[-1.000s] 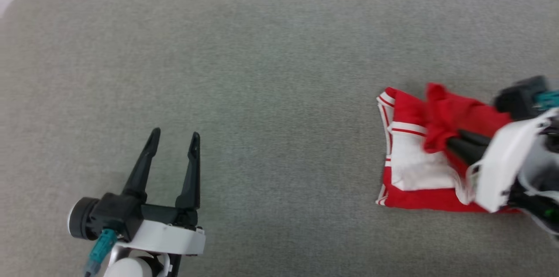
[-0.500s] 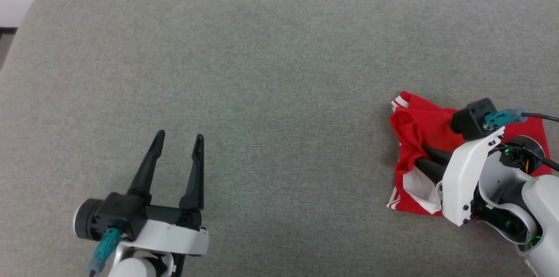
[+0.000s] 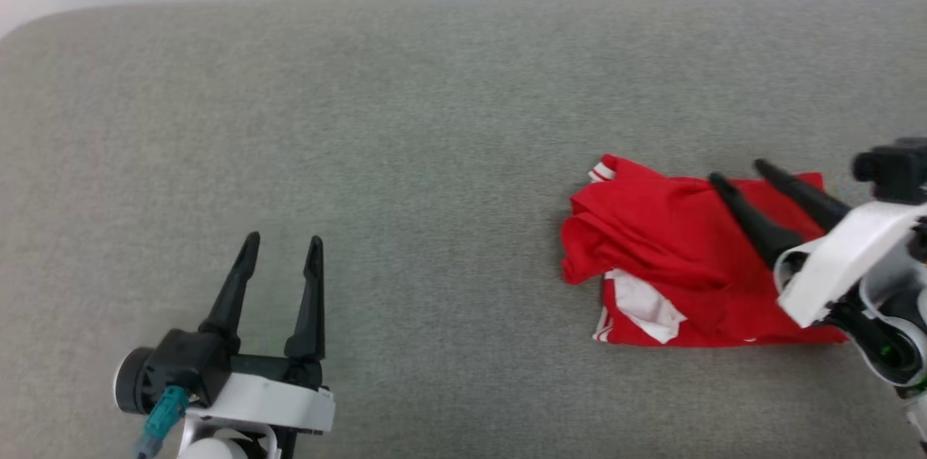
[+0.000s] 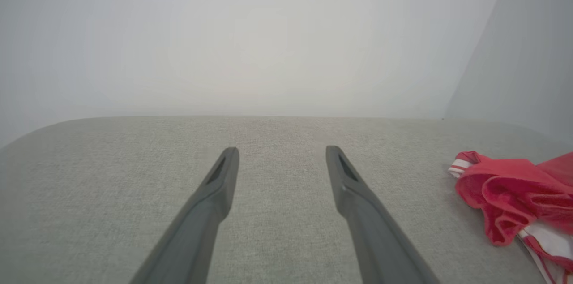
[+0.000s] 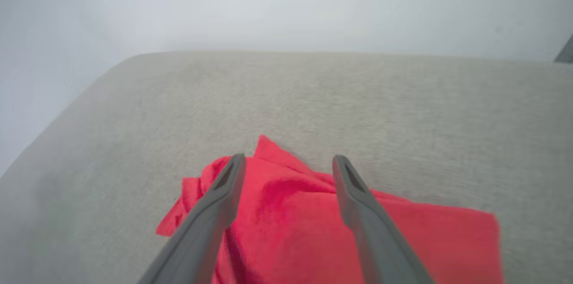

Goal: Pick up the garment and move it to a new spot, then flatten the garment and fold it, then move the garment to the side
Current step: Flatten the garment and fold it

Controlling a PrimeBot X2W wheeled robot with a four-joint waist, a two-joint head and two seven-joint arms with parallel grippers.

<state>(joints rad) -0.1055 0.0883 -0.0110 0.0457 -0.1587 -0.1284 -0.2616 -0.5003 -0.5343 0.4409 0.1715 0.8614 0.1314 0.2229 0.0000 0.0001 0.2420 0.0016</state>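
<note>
Lying crumpled: 1 garment (image 3: 652,242) | L end effector (image 3: 284,238) spread | R end effector (image 3: 736,170) spread, over garment

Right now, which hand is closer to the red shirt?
Right. The right hand is open directly over the red shirt, fingers spread above its fabric. The left hand is open too, well off to the shirt's left over the bare grey cushion.

grey fabric cushion (image 3: 405,126); folded red garment (image 3: 666,256) lying on it
</note>
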